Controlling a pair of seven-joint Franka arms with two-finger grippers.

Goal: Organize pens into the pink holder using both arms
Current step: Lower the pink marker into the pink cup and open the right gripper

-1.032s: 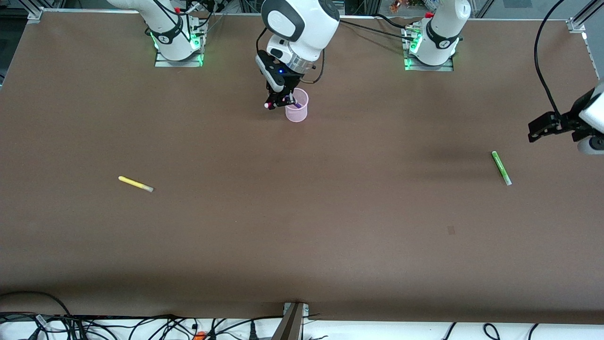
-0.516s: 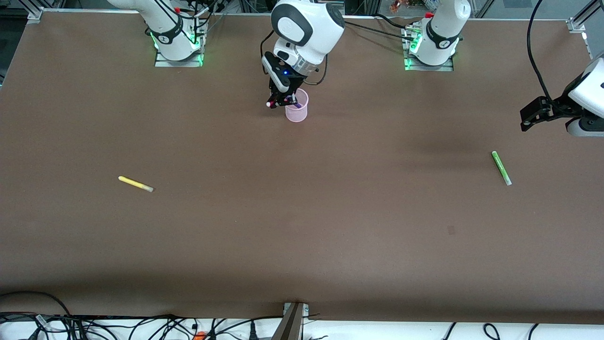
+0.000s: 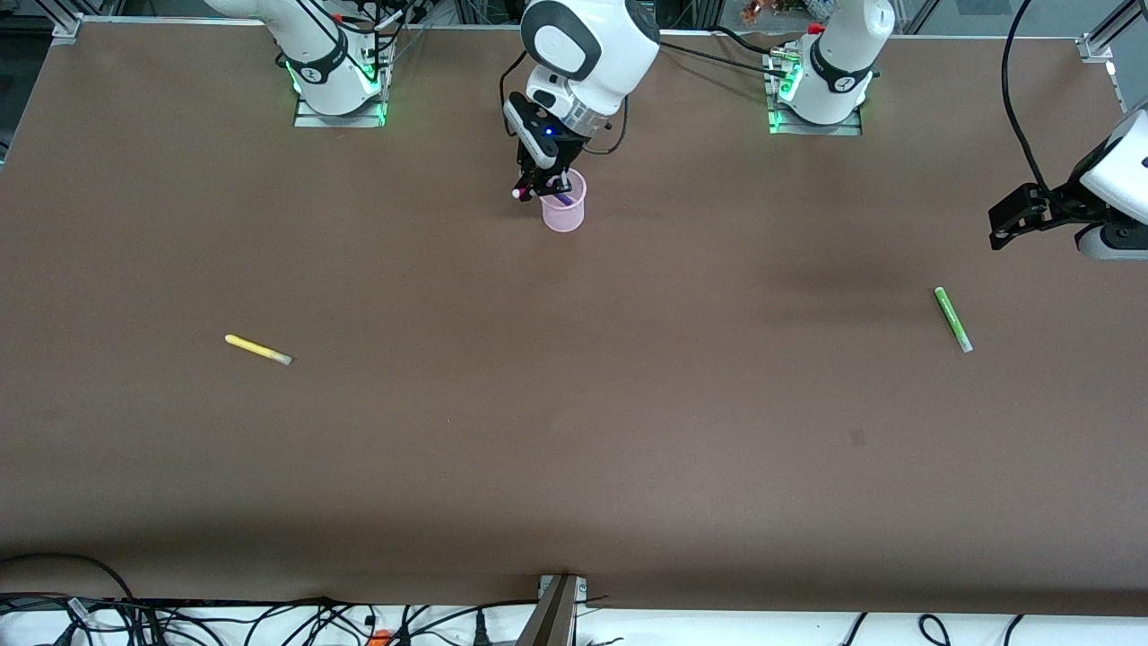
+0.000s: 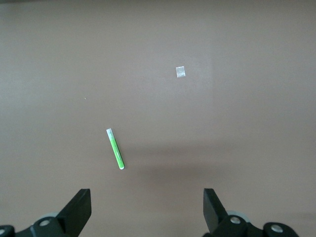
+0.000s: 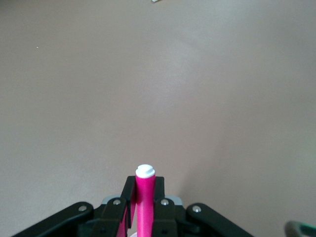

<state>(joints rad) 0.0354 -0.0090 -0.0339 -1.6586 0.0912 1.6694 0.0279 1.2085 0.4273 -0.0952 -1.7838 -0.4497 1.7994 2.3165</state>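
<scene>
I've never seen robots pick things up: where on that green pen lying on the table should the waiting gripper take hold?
Probably mid-barrel, from straight above. The green pen lies flat on the table with nothing beside it, so the open left gripper could descend with its fingers straddling the slim barrel, across its length.

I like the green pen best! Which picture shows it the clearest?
The left wrist view: the green pen lies whole on the brown table, under the open left pincer. The front view shows it small, near the left arm's end. The right wrist view misses it.
</scene>
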